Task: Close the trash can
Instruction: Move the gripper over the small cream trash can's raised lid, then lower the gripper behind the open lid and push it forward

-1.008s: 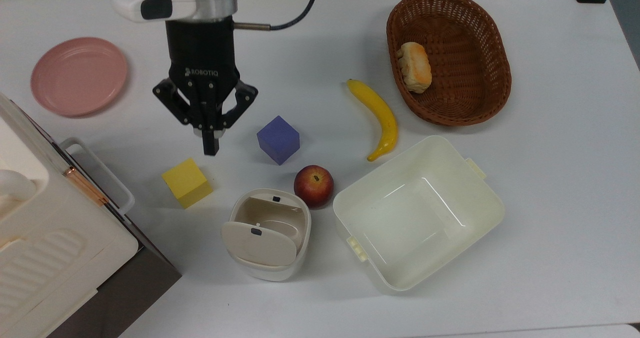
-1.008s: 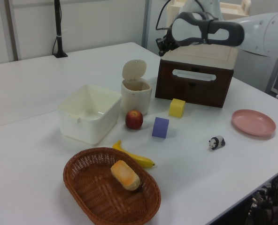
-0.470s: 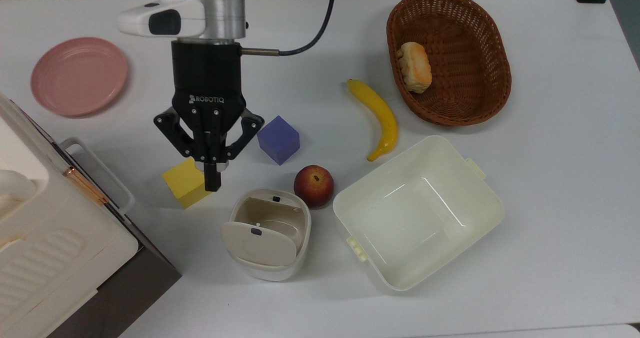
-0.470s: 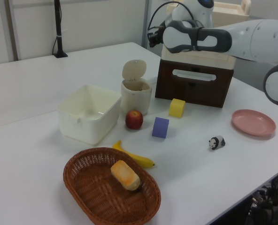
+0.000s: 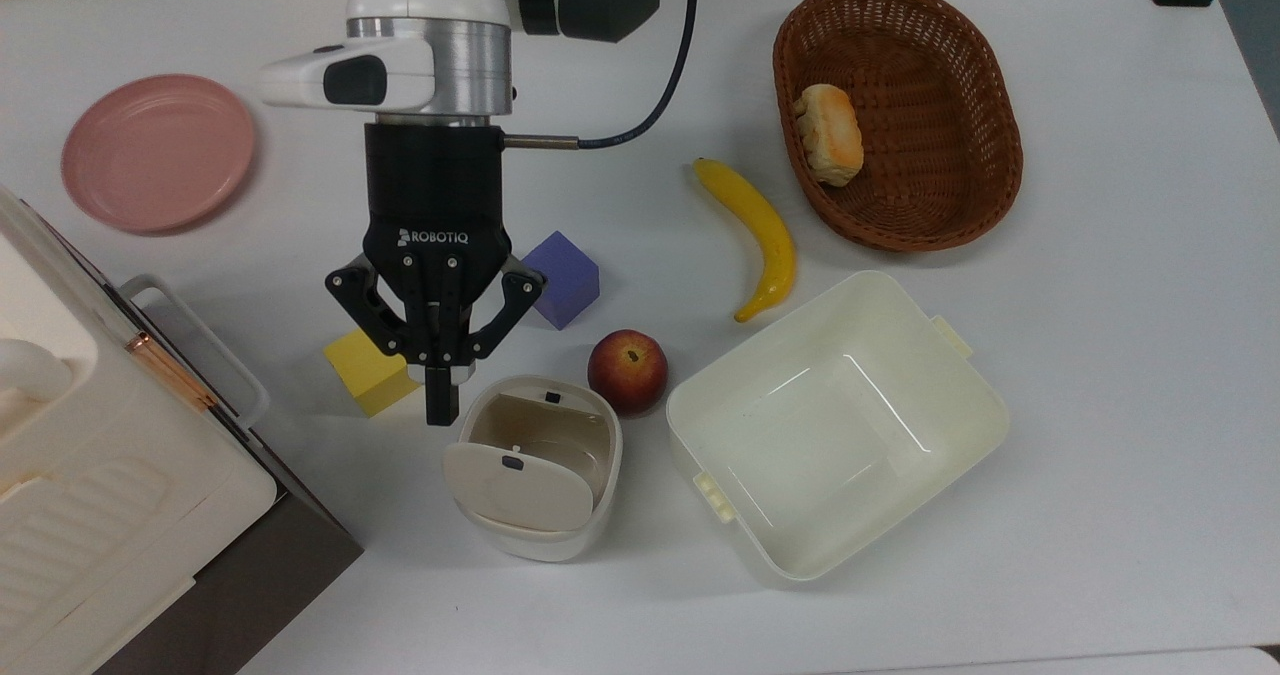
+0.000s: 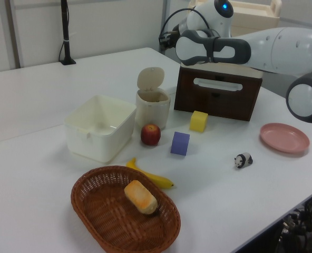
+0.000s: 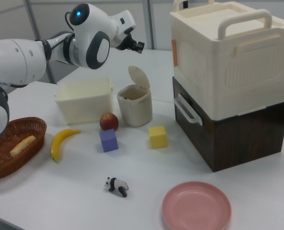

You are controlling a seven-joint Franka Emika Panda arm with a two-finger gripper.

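Trash can point(image 5: 533, 475) stands on the white table point(image 5: 1100, 375), lid point(image 5: 518, 485) hinged up and standing near upright (clearest in the right view, where it rises above the rim). Task not yet done.

Landmark: the trash can. The apple point(image 5: 627, 371) sits just beside it, the lidless cream tub point(image 5: 835, 425) beyond the apple, the yellow cube point(image 5: 370, 365) near its other side, the purple cube point(image 5: 560, 279) a little further off. The big white appliance on the brown box point(image 7: 228, 76) stands near it on the cube side.

Gripper point(image 5: 437, 407) hangs above the table, tips projecting next to the can's rim in the top view; fingers pressed together, holding nothing.

Risks, as judged:
- Pushing the lid from the inner face or from the side would tip or slide the light can rather than fold the lid.
- Coming down too low could drive the tips into the rim or the cavity.
- A shoved can would knock the apple, which would roll.
- A weak press may leave the lid unlatched.
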